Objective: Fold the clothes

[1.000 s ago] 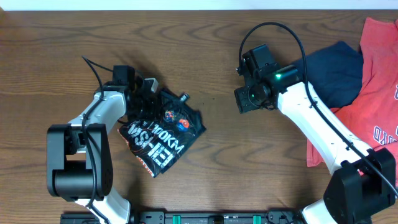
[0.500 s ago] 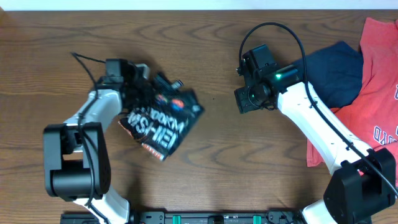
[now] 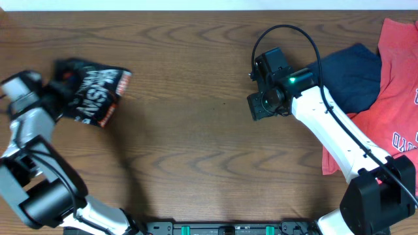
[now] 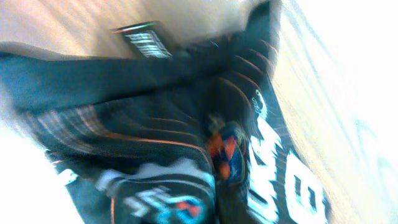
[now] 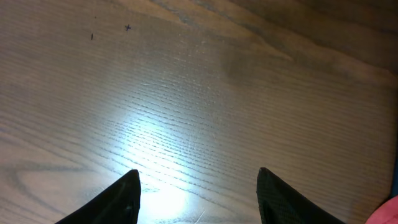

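The black jersey (image 3: 95, 94) with white lettering is a folded bundle at the far left of the table, blurred by motion. My left gripper (image 3: 60, 91) is at the bundle's left side and is shut on it. The jersey fills the left wrist view (image 4: 186, 124), where my fingers are lost in the blurred cloth. My right gripper (image 3: 257, 108) hovers right of the table's centre. In the right wrist view it (image 5: 198, 186) is open and empty over bare wood.
A plain navy garment (image 3: 349, 75) and a red tee with lettering (image 3: 398, 85) lie piled at the right edge, behind my right arm. A red corner of the tee shows in the right wrist view (image 5: 387, 216).
My left gripper has swept fast to the far left, carrying the jersey bundle from left of centre to the table's left edge. The right arm has not moved.
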